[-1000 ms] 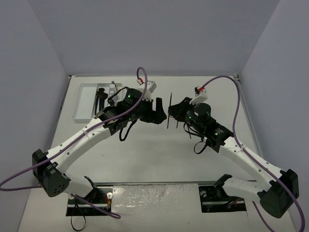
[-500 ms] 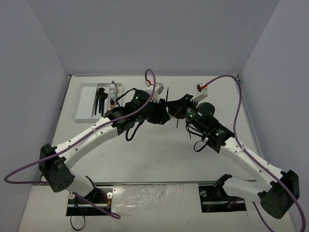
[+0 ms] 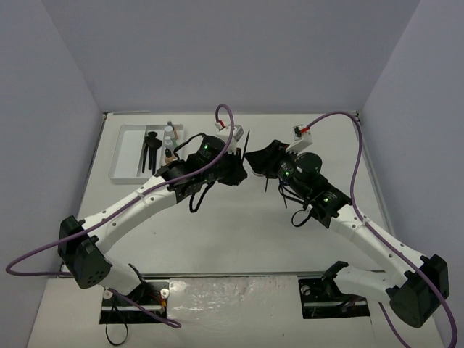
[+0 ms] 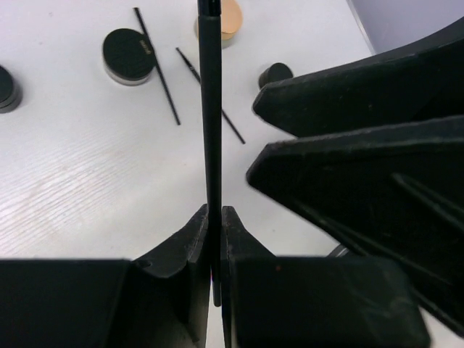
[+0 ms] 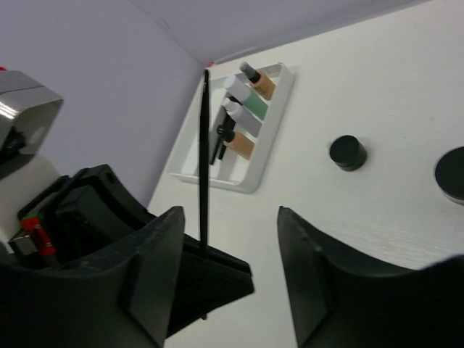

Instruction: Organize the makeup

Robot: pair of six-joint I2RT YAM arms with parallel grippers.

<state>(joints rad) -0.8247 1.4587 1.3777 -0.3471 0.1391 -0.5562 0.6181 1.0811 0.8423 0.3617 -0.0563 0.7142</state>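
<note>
My left gripper [image 4: 214, 212] is shut on a thin black pencil [image 4: 209, 109] and holds it upright above the table; the pencil also shows in the top view [image 3: 246, 142] and the right wrist view [image 5: 204, 159]. My right gripper [image 5: 228, 250] is open and empty, its jaws standing on either side of the left gripper's tip [image 5: 217, 279]. The two grippers meet mid-table, left [image 3: 241, 161] and right [image 3: 262, 165]. On the table lie two more thin pencils [image 4: 161, 72], round black jars [image 4: 129, 54], a small black jar [image 4: 275, 72] and a tan compact [image 4: 223, 22].
The white tray [image 3: 127, 158] stands at the far left, holding black brushes [image 3: 151, 151] and small bottles [image 3: 170, 141]; tan, green and lilac bottles [image 5: 246, 109] show in its end compartment. The right gripper's fingers [image 4: 362, 145] fill the right of the left wrist view.
</note>
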